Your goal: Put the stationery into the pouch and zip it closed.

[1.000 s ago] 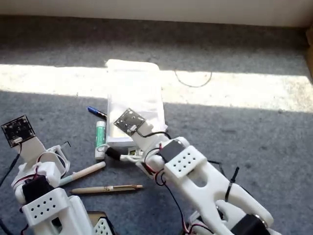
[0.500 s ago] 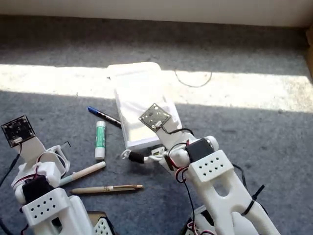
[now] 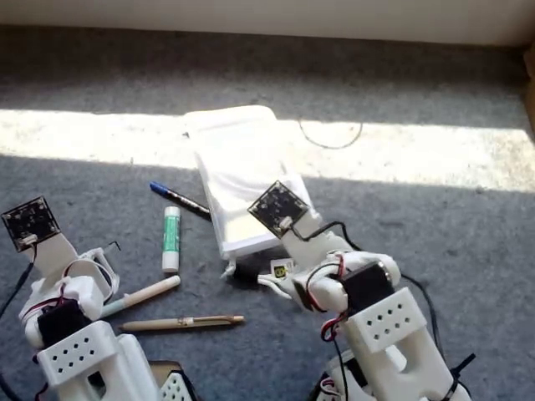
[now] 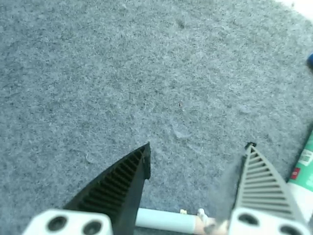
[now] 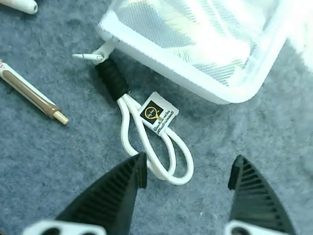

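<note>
A white mesh pouch (image 3: 238, 167) lies flat, its white cord loop (image 5: 157, 147) trailing. Beside it lie a blue pen (image 3: 178, 198), glue stick (image 3: 170, 238), white pen (image 3: 144, 295) and tan pen (image 3: 182, 322).

Indoor carpeted room, domestic or small office; which of the two cannot be told. The work surface is a floor rather than a bench: short-pile grey carpet (image 3: 435, 225) runs edge to edge, and its fibre shows close up in the left wrist view (image 4: 122, 73). A pale skirting or wall base (image 3: 267, 17) bounds the far side. A band of direct sunlight (image 3: 418, 154) crosses the carpet. A loose loop of thin wire (image 3: 330, 134) lies in it. A wooden edge (image 3: 530, 83) shows at the right.
</note>
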Robot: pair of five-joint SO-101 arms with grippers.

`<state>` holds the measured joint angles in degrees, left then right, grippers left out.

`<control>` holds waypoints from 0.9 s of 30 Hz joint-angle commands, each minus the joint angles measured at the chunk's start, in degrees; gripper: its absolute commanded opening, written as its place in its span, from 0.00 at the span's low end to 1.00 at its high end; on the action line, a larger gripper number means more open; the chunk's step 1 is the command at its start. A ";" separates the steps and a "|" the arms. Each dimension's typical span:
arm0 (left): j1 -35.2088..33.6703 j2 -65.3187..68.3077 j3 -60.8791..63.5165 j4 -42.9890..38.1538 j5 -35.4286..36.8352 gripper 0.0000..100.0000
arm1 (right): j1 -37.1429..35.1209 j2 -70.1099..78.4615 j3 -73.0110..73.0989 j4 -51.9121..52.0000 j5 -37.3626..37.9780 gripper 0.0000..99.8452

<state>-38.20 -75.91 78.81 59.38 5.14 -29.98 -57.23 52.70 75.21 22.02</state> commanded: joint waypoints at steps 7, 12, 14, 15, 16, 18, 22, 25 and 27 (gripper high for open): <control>-0.13 -0.84 -0.48 -0.97 0.26 0.28 | -12.18 0.48 -0.57 -8.75 -4.04 0.26; -0.13 -0.84 -0.48 -0.97 0.26 0.28 | -14.20 8.84 -0.40 -16.13 -4.31 0.26; -0.13 -0.84 -0.48 -0.97 0.26 0.28 | -14.20 12.26 -0.40 -19.12 -4.57 0.26; -0.13 -0.84 -0.48 -0.97 0.26 0.28 | -14.20 13.76 -0.31 -20.44 -5.54 0.26; -0.13 -0.84 -0.48 -0.97 0.26 0.28 | -14.20 14.90 0.04 -21.67 -6.42 0.26; -0.13 -0.84 -0.48 -0.97 0.26 0.28 | -14.46 16.66 1.27 -24.31 -7.38 0.26; -0.13 -0.84 -0.48 -0.97 0.26 0.28 | -18.15 16.92 3.38 -28.97 -7.91 0.25; -0.13 -0.84 -0.48 -0.97 0.26 0.28 | -20.88 17.10 4.26 -33.63 -13.36 0.22; -0.13 -0.84 -0.48 -0.97 0.26 0.28 | -21.93 17.80 5.32 -37.05 -15.65 0.22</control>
<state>-38.20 -75.91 78.81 59.38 5.14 -50.11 -39.82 57.71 43.30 9.54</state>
